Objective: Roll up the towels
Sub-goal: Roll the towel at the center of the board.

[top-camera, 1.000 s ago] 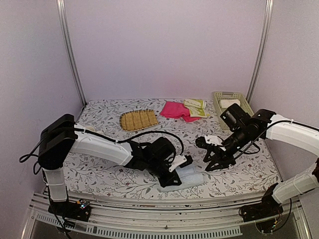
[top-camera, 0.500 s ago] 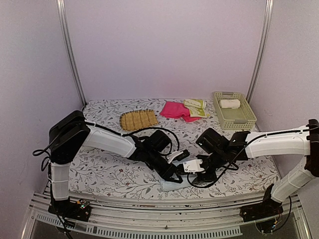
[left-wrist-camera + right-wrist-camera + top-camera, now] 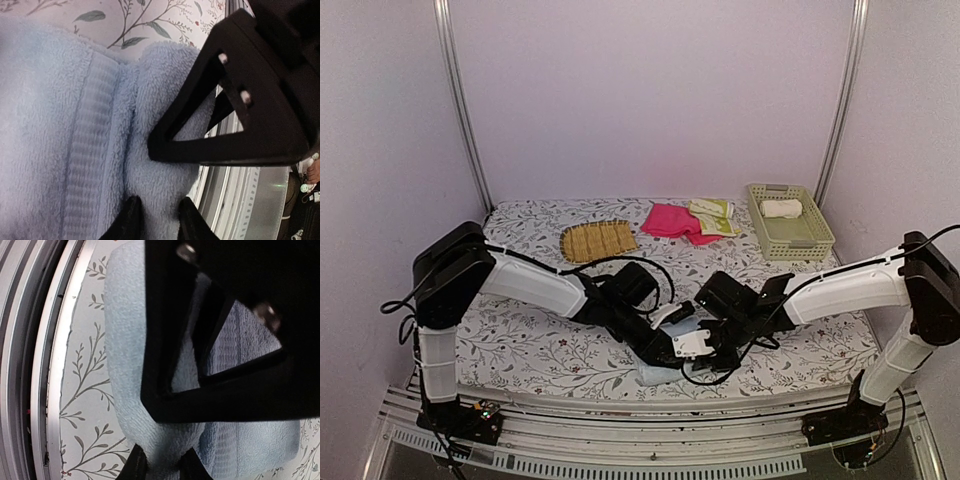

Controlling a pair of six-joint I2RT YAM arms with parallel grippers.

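A light blue towel (image 3: pixel 653 376), partly rolled, lies by the table's front edge. Both grippers meet on it. My left gripper (image 3: pixel 667 347) stands open astride a puffed fold of the blue towel (image 3: pixel 50 125), its tips (image 3: pixel 161 222) resting loosely on either side. My right gripper (image 3: pixel 698 350) is shut, pinching the roll's end (image 3: pixel 162 467) of the same towel (image 3: pixel 125 330). Each wrist view shows the other gripper's black finger frame close above. At the back lie a pink towel (image 3: pixel 669 222) and a pale yellow-green towel (image 3: pixel 712 215). A cream-white rolled towel (image 3: pixel 781 208) sits in the basket.
The pale green lattice basket (image 3: pixel 807 240) stands at the back right. A tan woven mat (image 3: pixel 598 240) lies at the back centre-left. The metal rail (image 3: pixel 45 365) of the table's front edge runs right beside the blue towel.
My right arm swung in from the right to the blue towel and closed on its end. The left gripper stayed at the towel and its jaws loosened.
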